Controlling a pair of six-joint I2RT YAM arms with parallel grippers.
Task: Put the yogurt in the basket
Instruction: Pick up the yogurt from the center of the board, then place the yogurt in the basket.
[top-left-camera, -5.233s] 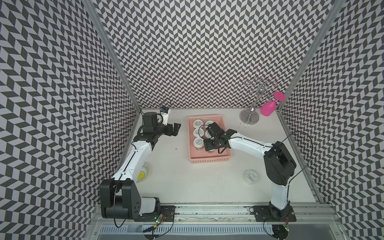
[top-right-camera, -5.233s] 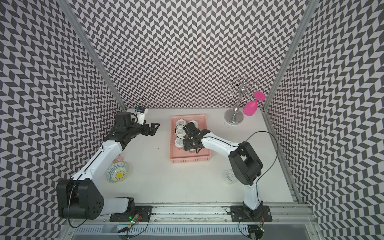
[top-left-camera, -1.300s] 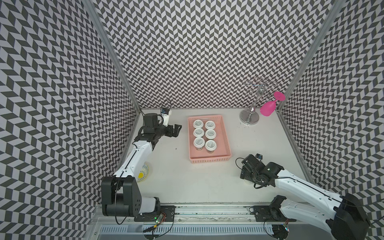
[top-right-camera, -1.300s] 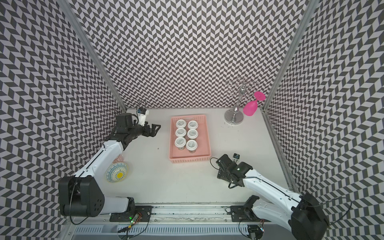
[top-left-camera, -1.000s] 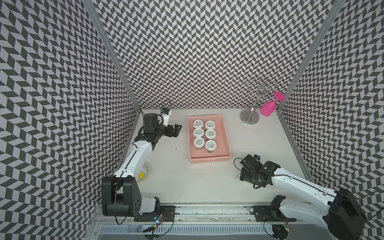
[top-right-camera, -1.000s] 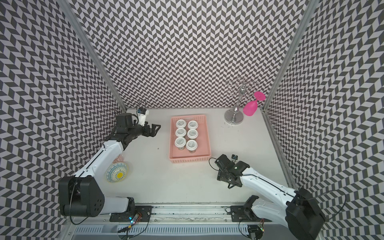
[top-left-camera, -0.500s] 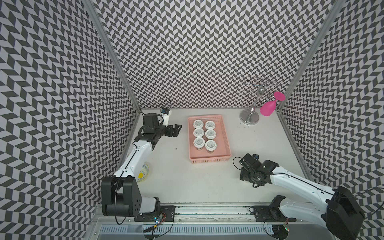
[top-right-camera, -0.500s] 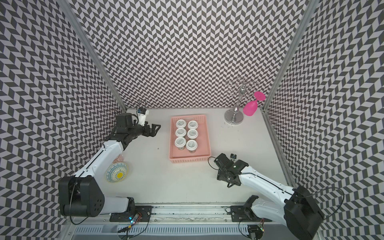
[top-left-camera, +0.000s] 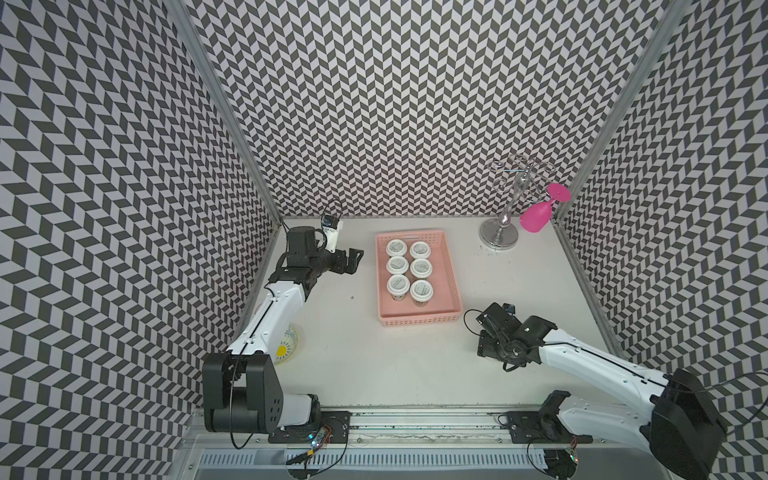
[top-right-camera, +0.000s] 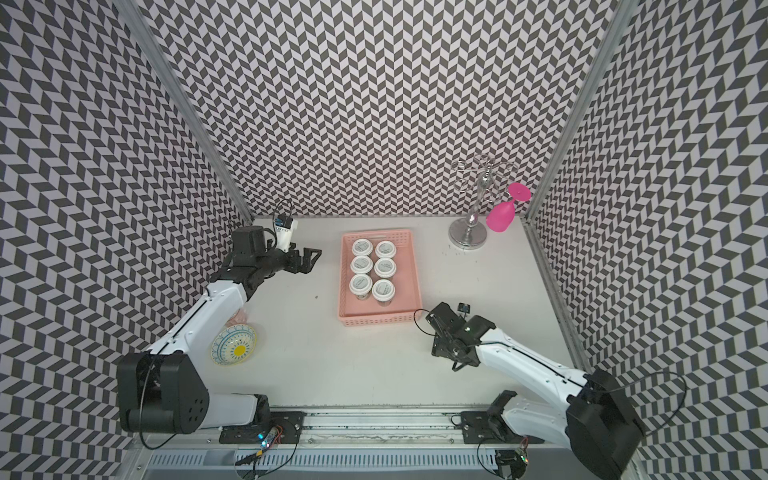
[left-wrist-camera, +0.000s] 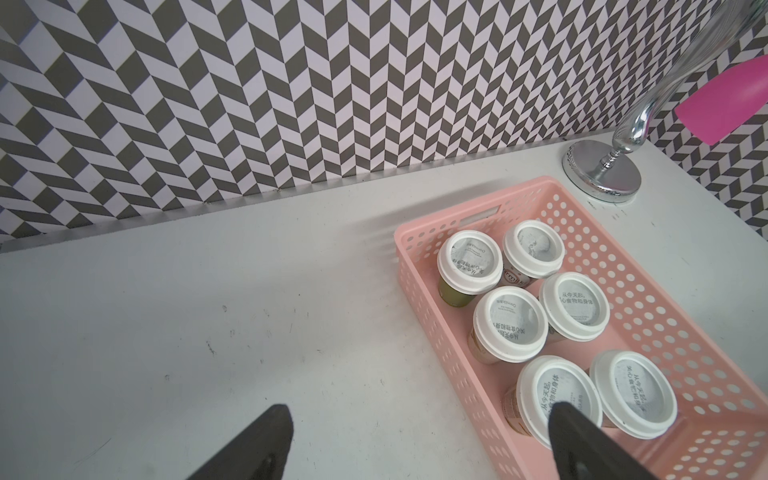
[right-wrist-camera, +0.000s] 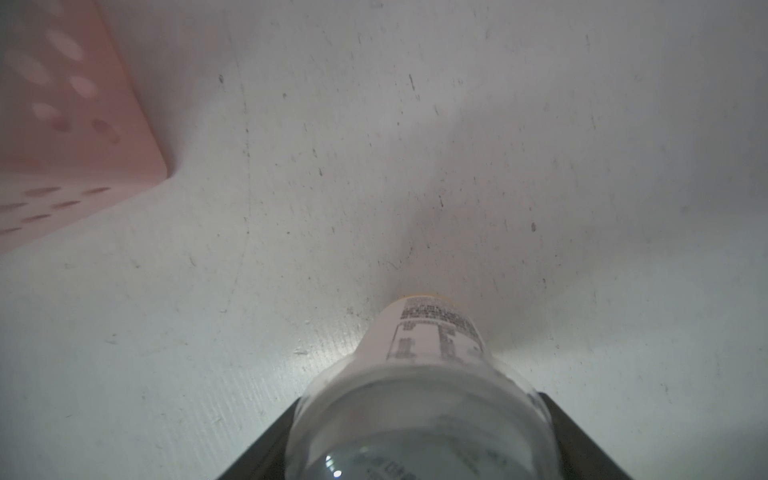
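One yogurt tub is seen nearest the front rail, upright on the table. The right gripper is lowered around it, with the fingers pressed against the lid on both sides. The right arm is stretched low and forward from its base, the wrist bent down. Bare tabletop is left between this tub and the basket, whose near corner is close but untouched. Six tubs are stood in two rows in the basket's far part, and open floor is left in its near part. Farther back, the left gripper is held level just beside the basket's left wall, its fingers spread wide and apart from it. A glass stand is set near the far right corner.
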